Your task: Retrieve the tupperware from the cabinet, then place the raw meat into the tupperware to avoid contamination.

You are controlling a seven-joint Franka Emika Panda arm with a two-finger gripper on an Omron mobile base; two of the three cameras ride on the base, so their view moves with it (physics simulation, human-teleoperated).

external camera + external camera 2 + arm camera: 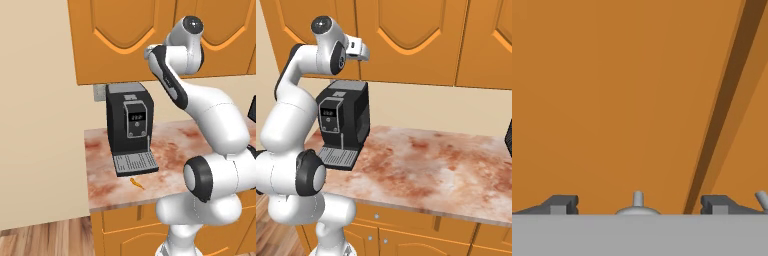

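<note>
The tool [639, 205] is raised up against the front of the cabinet [406, 40], its two dark fingertips [559, 204] spread wide apart with nothing between them except a small silver knob [638, 200] that stands midway in the gap, untouched by either tip. In the hand view a flat orange door panel lies straight ahead, crossed by a dark slanting seam to the right of the knob, and a second silver knob [761, 199] peeks in at the far right edge beyond the other fingertip. From the right base view the white hand reaches toward the lower edge of the cabinet doors, which are shut, directly above the black coffee machine [343, 120]. The raw meat [137, 183] lies far below the tool, on the marbled desk [431, 165]: a thin orange-brown sliver resting flat just in front of the coffee machine's grey drip tray [134, 163], near the desk's front edge and apart from the tray. The tool and the meat are well apart, one high at the wall cabinet and the other down on the desk surface. Orange base cabinets [406, 235] with small round knobs run beneath the desk.
</note>
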